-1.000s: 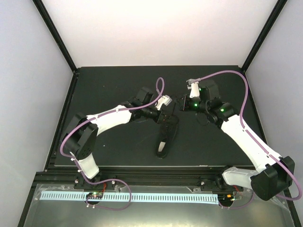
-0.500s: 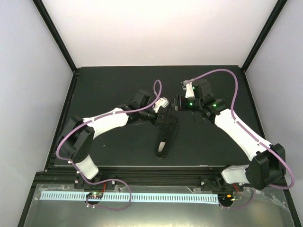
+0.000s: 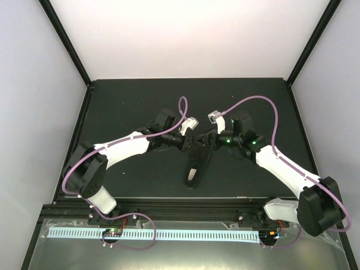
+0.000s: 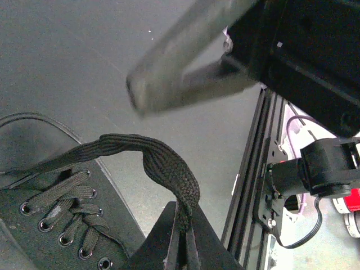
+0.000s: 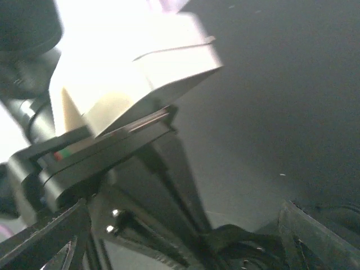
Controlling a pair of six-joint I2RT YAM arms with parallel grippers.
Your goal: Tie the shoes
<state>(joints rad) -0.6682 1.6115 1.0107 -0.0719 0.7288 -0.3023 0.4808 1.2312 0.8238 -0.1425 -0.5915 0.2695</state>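
The black shoe (image 3: 196, 166) lies on the dark mat with its toe away from the arms' bases. Both grippers hang over its laced end. My left gripper (image 3: 195, 146) is shut on a loop of flat black lace (image 4: 164, 164); in the left wrist view the lace rises from the eyelets (image 4: 62, 216) and bends down into the closed left gripper (image 4: 184, 247). My right gripper (image 3: 210, 140) is just to the right of it, open, with nothing between its fingers. In the right wrist view the right gripper (image 5: 185, 247) frames the left gripper's body and a dark bit of lace (image 5: 239, 239).
The black mat (image 3: 129, 101) covers the table, edged by black frame rails (image 3: 79, 129). Purple cables (image 3: 264, 104) arch over both arms. A pale blue strip (image 3: 157, 233) runs along the near ledge.
My right gripper has opened and swung left and down towards the shoe's laces. My left gripper has finished closing on the lace loop and shifted slightly left.
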